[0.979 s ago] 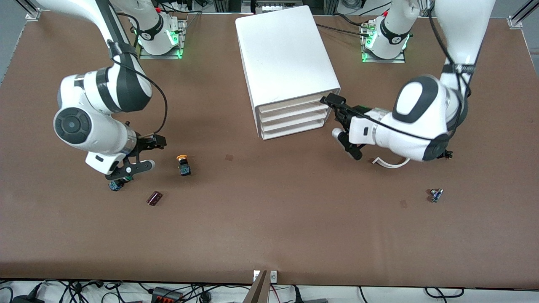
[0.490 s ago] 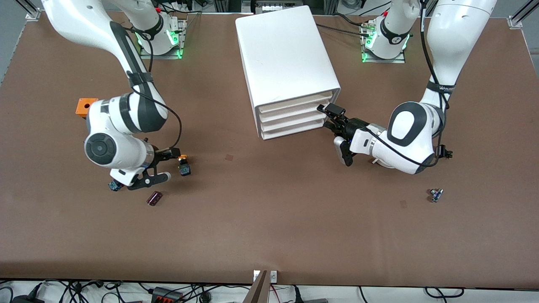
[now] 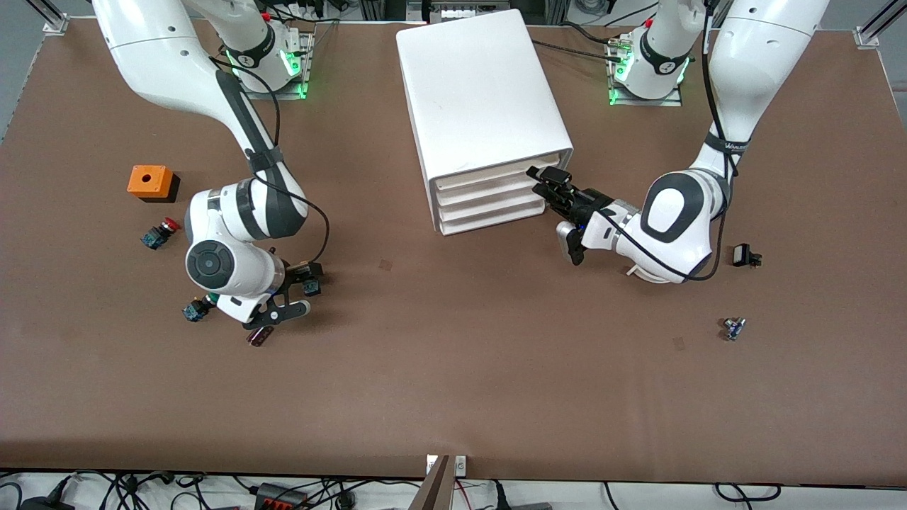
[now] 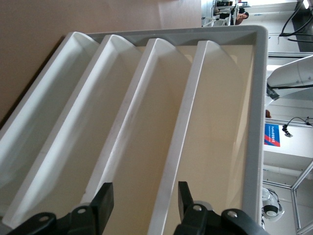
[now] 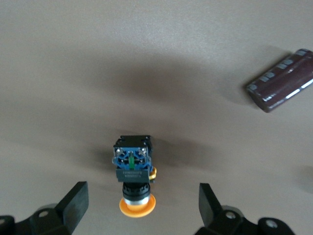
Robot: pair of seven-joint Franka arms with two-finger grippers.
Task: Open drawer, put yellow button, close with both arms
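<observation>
The yellow button point(image 5: 133, 182) is flanked by the spread fingers of the right gripper point(image 5: 142, 205), with bare table on both sides. A dark cylinder point(image 5: 282, 81) lies near. The drawer point(image 4: 205, 122) front is straddled by the left gripper point(image 4: 142, 205).

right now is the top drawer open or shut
Shut: the drawer sits flush with the three below it in the cabinet; left gripper at its front.

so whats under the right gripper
The yellow button lies on its side on the bare brown table, between the open right gripper's fingers and untouched. In the front view the gripper covers most of it.
</observation>
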